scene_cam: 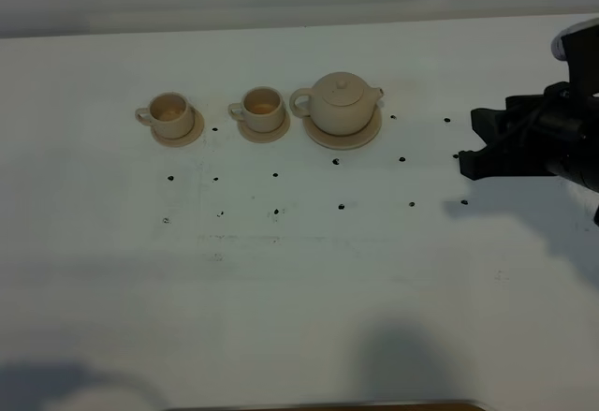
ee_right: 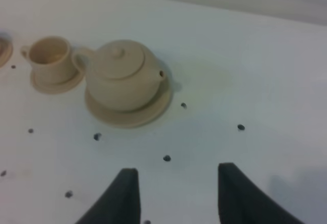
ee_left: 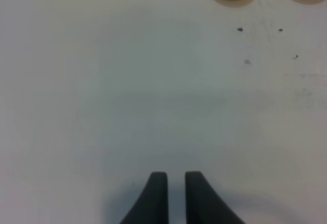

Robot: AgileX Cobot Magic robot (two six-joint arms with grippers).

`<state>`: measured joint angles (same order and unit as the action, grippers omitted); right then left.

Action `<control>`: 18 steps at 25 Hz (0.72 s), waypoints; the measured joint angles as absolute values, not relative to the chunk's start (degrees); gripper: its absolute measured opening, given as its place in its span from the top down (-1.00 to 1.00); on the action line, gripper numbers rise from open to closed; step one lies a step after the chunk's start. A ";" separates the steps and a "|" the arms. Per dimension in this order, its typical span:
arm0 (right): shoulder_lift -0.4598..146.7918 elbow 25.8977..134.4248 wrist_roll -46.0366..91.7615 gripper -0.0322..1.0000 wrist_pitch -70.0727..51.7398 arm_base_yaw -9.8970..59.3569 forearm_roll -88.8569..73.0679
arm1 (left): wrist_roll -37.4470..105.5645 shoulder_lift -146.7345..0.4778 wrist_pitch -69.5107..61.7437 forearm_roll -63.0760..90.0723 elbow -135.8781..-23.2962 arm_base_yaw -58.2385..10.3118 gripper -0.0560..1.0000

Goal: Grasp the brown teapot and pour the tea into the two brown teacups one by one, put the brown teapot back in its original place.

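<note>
Exterior high: teapot (scene_cam: 342,104) is sitting on its saucer (scene_cam: 367,136) just right of a cup (scene_cam: 261,107), second cup (scene_cam: 170,111) beyond it. The handle (scene_cam: 300,102) is pointing at the nearer cup, and the right hand (scene_cam: 473,139) is hanging wide open, well off to the right over the counter (scene_cam: 299,289). Left wrist: left hand (ee_left: 176,178) is hovering over bare counter with fingers nearly together, both cups well apart from it, so I'm judging it isn't needed for the grasp. Right wrist: spout (ee_right: 160,74) is facing the open right hand, so it should be reaching past the lid (ee_right: 118,60) to the handle, closing squarely and not nudging the neighbouring cup.
</note>
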<state>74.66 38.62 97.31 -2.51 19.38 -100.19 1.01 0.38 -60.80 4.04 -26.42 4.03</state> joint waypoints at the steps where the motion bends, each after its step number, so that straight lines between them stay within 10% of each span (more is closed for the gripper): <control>1: 74.90 39.15 97.57 0.22 -2.56 19.38 -100.19 | 1.01 0.38 -60.80 4.04 -26.42 4.03 0.77; 18: 83.68 50.48 98.94 0.22 -5.23 19.38 -100.19 | 1.00 0.38 -60.80 3.98 -26.42 -5.72 0.77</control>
<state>83.68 50.48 98.94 -5.23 19.38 -100.19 1.00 0.38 -60.80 3.98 -26.42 -5.72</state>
